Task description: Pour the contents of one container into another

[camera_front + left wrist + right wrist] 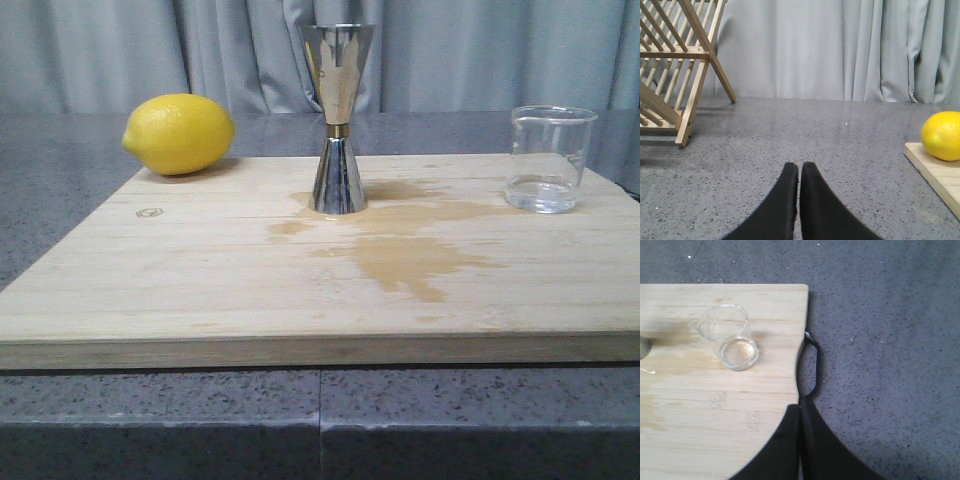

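Standing untouched at the cutting board's (200, 290) right end, the glass beaker (548, 158) awaits pickup; the clenched right end effector (800, 412) must release and grasp it, then reach the steel jigger (337, 118) mid-board.

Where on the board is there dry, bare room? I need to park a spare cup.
Dry and bare: the board's near left part, in front of the lemon and left of the jigger. A wet stain spreads from the jigger's base toward the front right. The beaker occupies the far right corner.
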`<state>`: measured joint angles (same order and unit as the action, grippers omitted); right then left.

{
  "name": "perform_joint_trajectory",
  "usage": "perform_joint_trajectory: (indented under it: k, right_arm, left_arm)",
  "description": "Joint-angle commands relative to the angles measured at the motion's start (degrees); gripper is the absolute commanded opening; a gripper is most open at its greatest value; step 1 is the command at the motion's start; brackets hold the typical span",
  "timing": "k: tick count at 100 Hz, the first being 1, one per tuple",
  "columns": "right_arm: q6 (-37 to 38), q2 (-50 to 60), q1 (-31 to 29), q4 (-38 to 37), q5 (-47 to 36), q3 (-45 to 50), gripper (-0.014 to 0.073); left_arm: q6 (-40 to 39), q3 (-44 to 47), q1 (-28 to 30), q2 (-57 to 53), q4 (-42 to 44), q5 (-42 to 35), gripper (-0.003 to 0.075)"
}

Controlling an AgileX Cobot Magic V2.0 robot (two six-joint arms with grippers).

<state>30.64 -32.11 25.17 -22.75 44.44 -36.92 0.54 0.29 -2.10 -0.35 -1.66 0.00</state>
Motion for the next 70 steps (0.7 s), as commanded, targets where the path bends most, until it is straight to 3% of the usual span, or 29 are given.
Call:
perform_joint_trajectory:
  k: [1, 20, 31, 58, 70]
  right_arm:
    - [-0.59, 0.09, 0.11, -2.18, -3.25, -1.96, -0.0071]
    - [-0.59, 0.68, -0.31, -4.08, -3.87, -1.85, -0.0072]
    - [-0.49, 3.67, -5.54, -2.49, -7.05, 0.22, -0.0072]
    - [-0.49, 20.19, -23.69, 2.86, -41.73, 21.53, -0.0072]
    - [-0.49, 26.71, -26.50, 2.86, -48.02, 29.36, -0.0072]
  left_arm:
    - [0.12, 1.62, 0.15, -1.26, -0.46, -4.41, -0.0019]
    - [0.12, 1.62, 0.15, -1.26, -0.46, -4.41, -0.0019]
    - [0.12, 1.62, 0.15, -1.26, -0.46, -4.41, -0.0019]
    - [0.12, 1.62, 0.15, -1.26, -0.46, -4.41, -0.0019]
    - [0.12, 1.62, 0.15, -1.26, -0.46, -4.41, -0.0019]
